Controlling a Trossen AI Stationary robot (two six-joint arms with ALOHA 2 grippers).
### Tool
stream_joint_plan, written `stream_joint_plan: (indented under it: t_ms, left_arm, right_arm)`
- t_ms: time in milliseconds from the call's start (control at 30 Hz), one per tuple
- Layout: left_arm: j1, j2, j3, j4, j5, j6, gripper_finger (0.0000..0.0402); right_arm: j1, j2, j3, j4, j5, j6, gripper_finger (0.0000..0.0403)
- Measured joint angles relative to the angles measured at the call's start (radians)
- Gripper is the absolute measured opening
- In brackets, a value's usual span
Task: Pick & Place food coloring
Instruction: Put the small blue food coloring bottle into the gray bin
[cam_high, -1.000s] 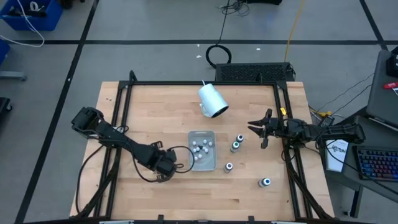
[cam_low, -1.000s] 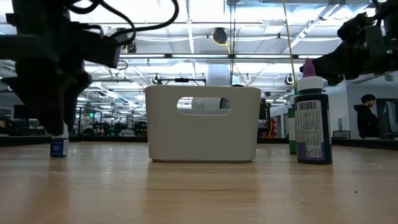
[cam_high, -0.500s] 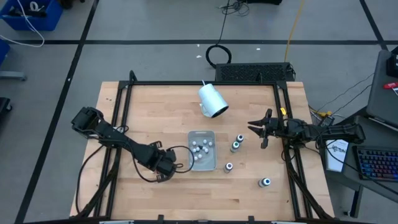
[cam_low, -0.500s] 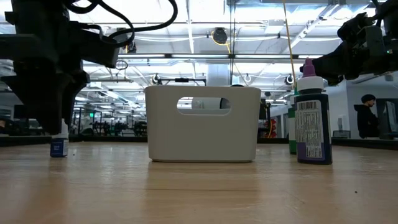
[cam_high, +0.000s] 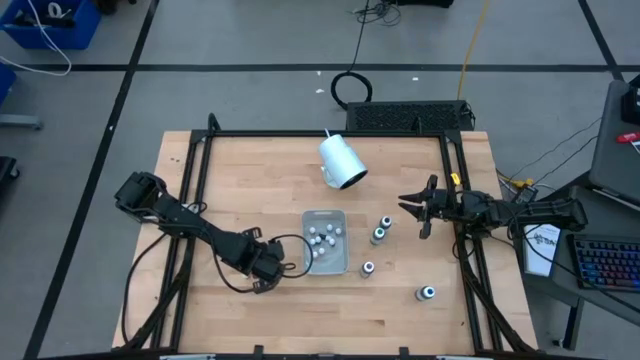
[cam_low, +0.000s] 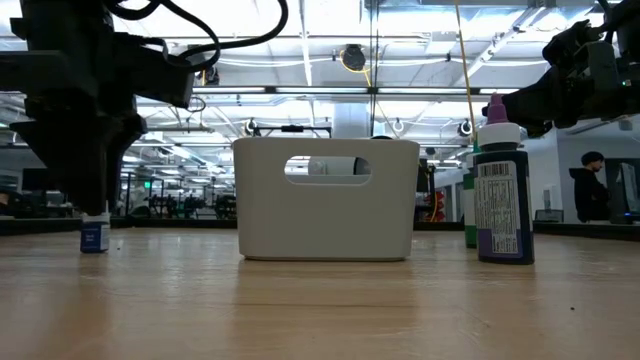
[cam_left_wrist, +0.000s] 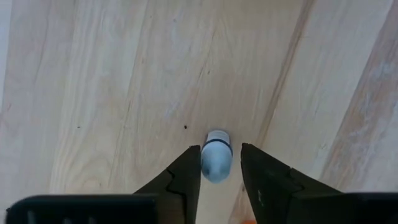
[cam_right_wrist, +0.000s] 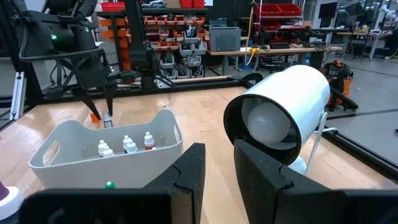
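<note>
Left gripper (cam_left_wrist: 219, 163), lower left of high view: jaws narrowed around tiny whitish food coloring bottle (cam_left_wrist: 216, 159) standing on table (cam_left_wrist: 93, 93), grip unconfirmed. Bottle likely light, smooth, tippy; pinch body below cap. Right gripper (cam_high: 420, 209) part open, empty, right of tray (cam_high: 337, 215).

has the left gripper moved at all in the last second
Barely. In the high view the left gripper sits at the same spot beside the tray. In the low view it stays over the small bottle, fingers closing around it.
</note>
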Motion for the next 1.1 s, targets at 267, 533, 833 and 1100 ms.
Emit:
stream_joint_plan:
  t_ms: [267,533,833,1100]
  left_arm:
    - [0.000,0.000,0.000,-0.004,0.007,-0.015,0.0093]
    - [0.000,0.000,0.000,-0.005,0.017,-0.015,0.0093]
    - [0.000,0.000,0.000,-0.005,0.011,-0.011,0.0095]
    - [0.000,0.000,0.000,-0.005,0.015,-0.012,0.0155]
  right_arm:
    - [0.000,0.000,0.000,0.000,0.000,0.000,0.0077]
    - [0.000,0.000,0.000,0.000,0.000,0.000,0.0077]
    - [0.000,0.000,0.000,0.000,0.000,0.000,0.0077]
    - [0.000,0.000,0.000,0.000,0.000,0.000,0.0077]
